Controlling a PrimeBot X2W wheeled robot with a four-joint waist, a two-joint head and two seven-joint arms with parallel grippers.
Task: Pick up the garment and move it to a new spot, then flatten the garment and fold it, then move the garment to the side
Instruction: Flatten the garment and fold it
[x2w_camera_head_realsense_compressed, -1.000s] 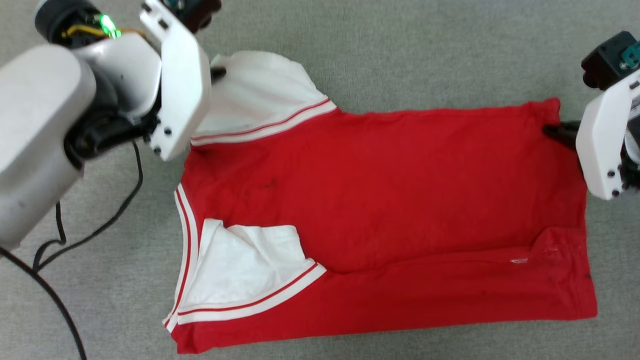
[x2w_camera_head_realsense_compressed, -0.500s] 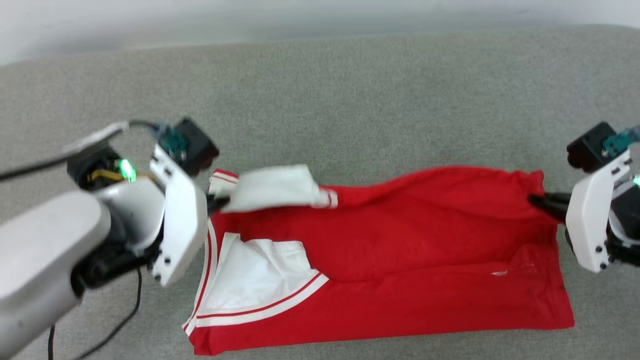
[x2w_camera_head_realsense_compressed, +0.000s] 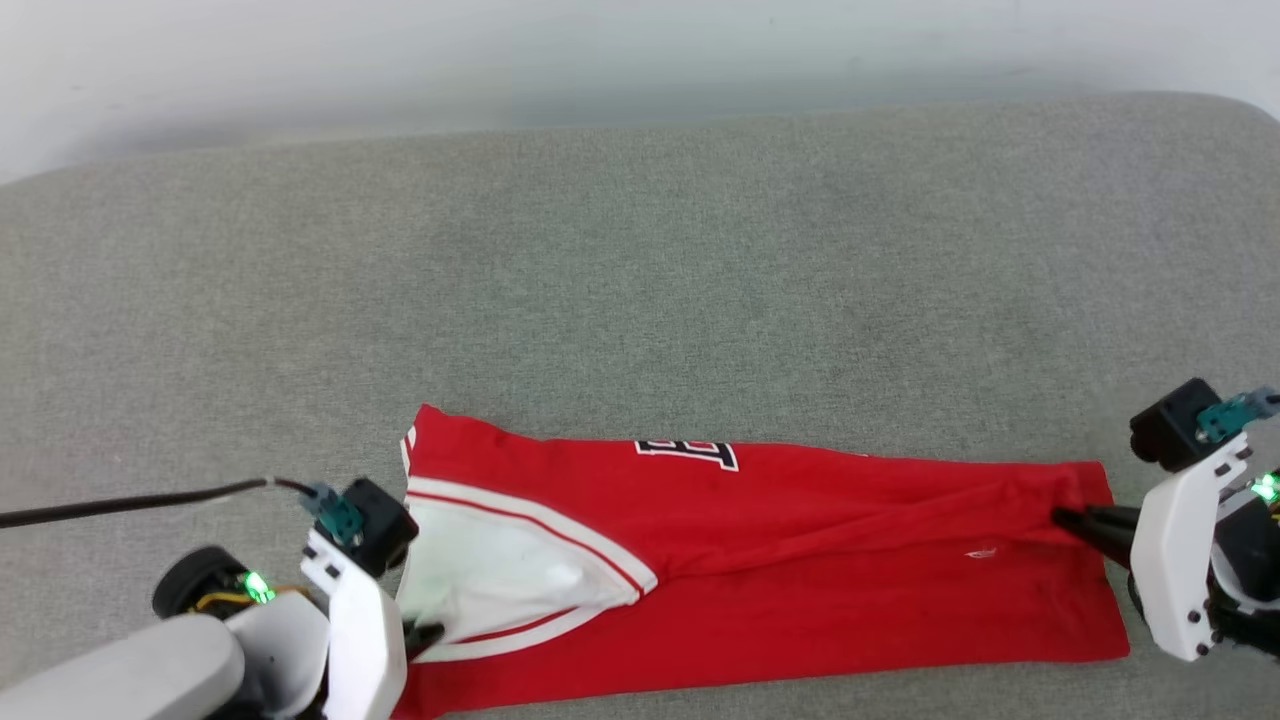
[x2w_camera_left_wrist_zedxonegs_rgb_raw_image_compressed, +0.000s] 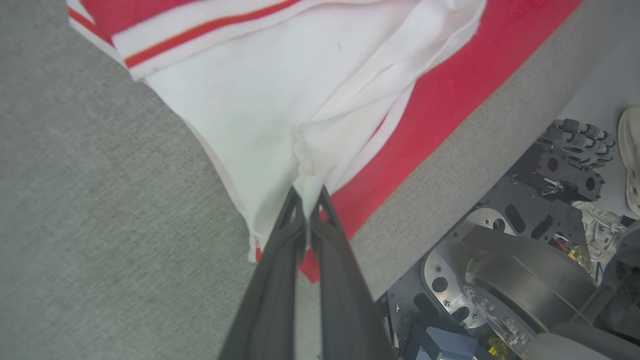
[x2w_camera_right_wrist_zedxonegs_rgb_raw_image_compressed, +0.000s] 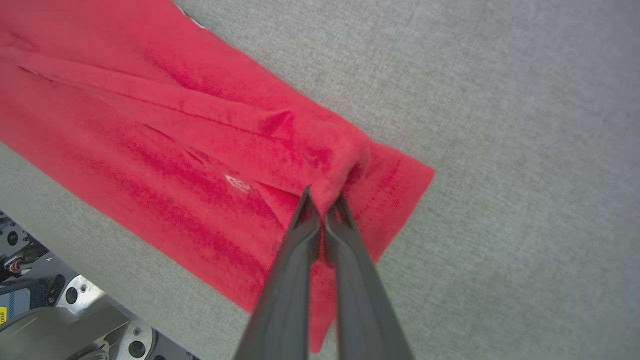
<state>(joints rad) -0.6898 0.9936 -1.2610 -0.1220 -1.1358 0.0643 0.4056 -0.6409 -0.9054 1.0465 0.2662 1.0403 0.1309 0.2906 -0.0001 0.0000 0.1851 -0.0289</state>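
Grey fabric surface under red garment (pale floor beyond its edge).

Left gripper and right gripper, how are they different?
The left gripper pinches the white sleeve; the right gripper pinches the red hem. In the head view the left gripper sits lower than the right gripper, at opposite ends of the garment. Both are shut on it.
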